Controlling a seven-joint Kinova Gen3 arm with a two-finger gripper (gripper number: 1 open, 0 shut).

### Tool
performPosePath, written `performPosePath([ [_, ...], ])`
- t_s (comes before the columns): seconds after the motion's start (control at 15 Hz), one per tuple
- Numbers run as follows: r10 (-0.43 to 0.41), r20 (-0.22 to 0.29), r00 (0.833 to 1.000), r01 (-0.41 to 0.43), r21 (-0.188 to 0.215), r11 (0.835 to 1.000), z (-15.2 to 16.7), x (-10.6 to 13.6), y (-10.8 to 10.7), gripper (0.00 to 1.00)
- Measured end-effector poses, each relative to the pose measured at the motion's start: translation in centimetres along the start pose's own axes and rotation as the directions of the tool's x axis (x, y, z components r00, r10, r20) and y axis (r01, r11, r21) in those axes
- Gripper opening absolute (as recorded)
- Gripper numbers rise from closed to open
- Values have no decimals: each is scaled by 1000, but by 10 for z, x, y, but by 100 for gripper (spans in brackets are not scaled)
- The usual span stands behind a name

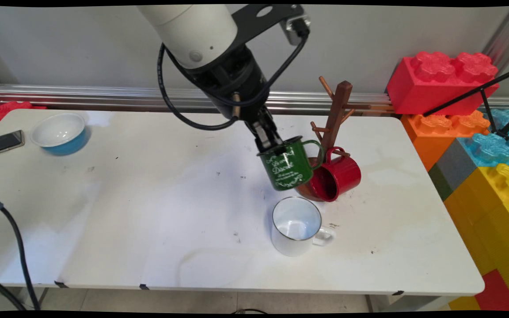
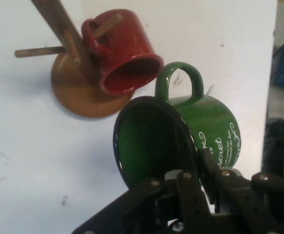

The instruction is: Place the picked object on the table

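Observation:
My gripper (image 1: 275, 148) is shut on the rim of a green mug (image 1: 288, 167) with white lettering and holds it tilted above the table, its handle (image 1: 318, 148) turned toward the wooden mug tree (image 1: 336, 115). In the hand view the green mug (image 2: 181, 136) shows its open mouth, one finger inside and one outside the rim. A red mug (image 1: 337, 176) hangs by its handle on a low peg of the tree, right beside the green one. The red mug (image 2: 125, 53) and the tree's round base (image 2: 76, 92) lie just beyond the green mug's handle. A white mug (image 1: 296, 226) stands upright below them.
A blue bowl (image 1: 60, 132) with a white inside sits at the far left, a phone (image 1: 3, 142) beside it at the table's edge. Big toy bricks (image 1: 471, 132) are stacked past the right edge. A black cable (image 1: 16, 251) hangs at the near left.

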State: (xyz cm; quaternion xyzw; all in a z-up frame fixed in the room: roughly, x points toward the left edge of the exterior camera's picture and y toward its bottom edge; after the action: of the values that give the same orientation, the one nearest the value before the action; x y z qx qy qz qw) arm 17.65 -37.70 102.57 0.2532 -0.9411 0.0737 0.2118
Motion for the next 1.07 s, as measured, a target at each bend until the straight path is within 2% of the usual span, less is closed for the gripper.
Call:
performPosePath([
  [0.6,114,76,990,-121,91,988,8,-23,-33,0],
  [1.07,212,130,969,-233,173,957,27,-54,-70,0],
])
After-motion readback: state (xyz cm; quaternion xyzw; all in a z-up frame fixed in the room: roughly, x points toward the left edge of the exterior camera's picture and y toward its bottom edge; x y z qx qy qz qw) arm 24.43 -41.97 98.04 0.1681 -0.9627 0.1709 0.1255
